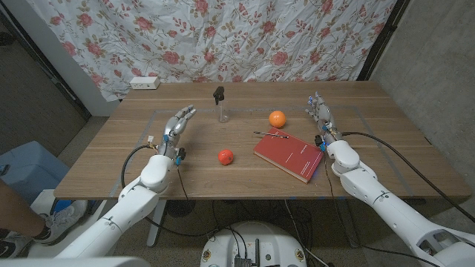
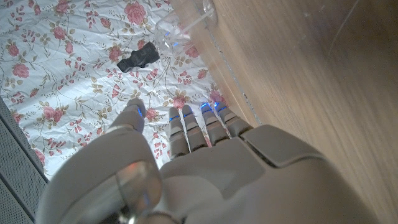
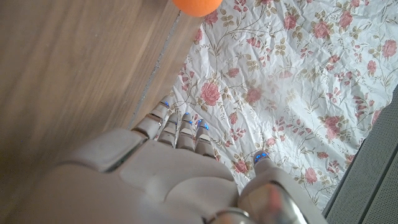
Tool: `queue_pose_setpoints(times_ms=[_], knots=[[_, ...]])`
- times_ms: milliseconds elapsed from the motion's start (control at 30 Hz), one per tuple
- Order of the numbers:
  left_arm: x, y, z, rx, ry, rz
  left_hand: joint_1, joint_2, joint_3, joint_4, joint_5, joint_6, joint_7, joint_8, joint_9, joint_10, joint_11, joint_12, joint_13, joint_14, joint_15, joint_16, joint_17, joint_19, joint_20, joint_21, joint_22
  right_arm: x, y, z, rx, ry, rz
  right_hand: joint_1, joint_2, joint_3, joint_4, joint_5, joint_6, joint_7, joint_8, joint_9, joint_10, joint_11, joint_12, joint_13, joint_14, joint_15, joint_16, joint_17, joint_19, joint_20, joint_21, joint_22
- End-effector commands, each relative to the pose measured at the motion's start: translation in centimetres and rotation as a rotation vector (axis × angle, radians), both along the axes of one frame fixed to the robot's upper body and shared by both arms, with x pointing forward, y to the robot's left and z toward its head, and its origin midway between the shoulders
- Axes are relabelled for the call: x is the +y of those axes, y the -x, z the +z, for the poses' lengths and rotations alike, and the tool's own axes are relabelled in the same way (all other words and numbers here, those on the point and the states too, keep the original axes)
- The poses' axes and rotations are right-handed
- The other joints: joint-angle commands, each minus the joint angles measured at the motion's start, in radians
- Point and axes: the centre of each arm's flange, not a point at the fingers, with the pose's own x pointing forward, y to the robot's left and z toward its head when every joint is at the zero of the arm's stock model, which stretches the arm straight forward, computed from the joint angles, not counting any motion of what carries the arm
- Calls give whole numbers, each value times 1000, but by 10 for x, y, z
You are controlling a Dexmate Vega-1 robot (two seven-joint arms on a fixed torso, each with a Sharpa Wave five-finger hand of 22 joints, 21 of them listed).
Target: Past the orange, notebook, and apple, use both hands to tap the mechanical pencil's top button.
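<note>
A thin dark mechanical pencil [image 1: 272,134] lies across the far corner of the red notebook [image 1: 289,153]. The orange [image 1: 277,118] [image 3: 196,5] sits behind the pencil. A small red apple [image 1: 225,156] lies left of the notebook. My left hand [image 1: 177,126] [image 2: 205,162] is at the left of the table with fingers extended and nothing in it. At the right, my right hand [image 1: 320,115] [image 3: 174,162] is likewise empty, fingers straight, to the right of the orange. Neither hand touches the pencil.
A clear spray bottle with a black top [image 1: 220,104] [image 2: 168,37] stands at the middle back. A white power strip [image 1: 144,82] lies at the far left edge. A floral cloth [image 1: 223,37] hangs behind the table. A blue bin [image 1: 26,170] sits on the floor left.
</note>
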Motion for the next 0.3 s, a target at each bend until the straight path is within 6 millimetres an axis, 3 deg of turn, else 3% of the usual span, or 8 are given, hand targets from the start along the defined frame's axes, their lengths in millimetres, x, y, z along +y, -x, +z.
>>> queue_pose_setpoints(times_ms=[33,300], knots=[[9,-21,7,-13,49,5,-11,-2,13,0,4,11,1,4,1,13,1,3,3,13,-103,6,3,13,-55,9,1,4,-12,8,18,1,-8,0,12,3,7,5,7,-1,4,0,8,-4,4,0,4,4,2,2,10,-1,7,2],[10,-35,14,-26,70,0,-15,-1,23,0,4,25,2,6,1,27,0,6,3,18,-99,6,3,21,-54,10,1,4,-20,17,28,7,-6,0,13,3,8,5,8,-2,4,0,11,-2,5,0,7,5,3,2,11,-1,7,2]])
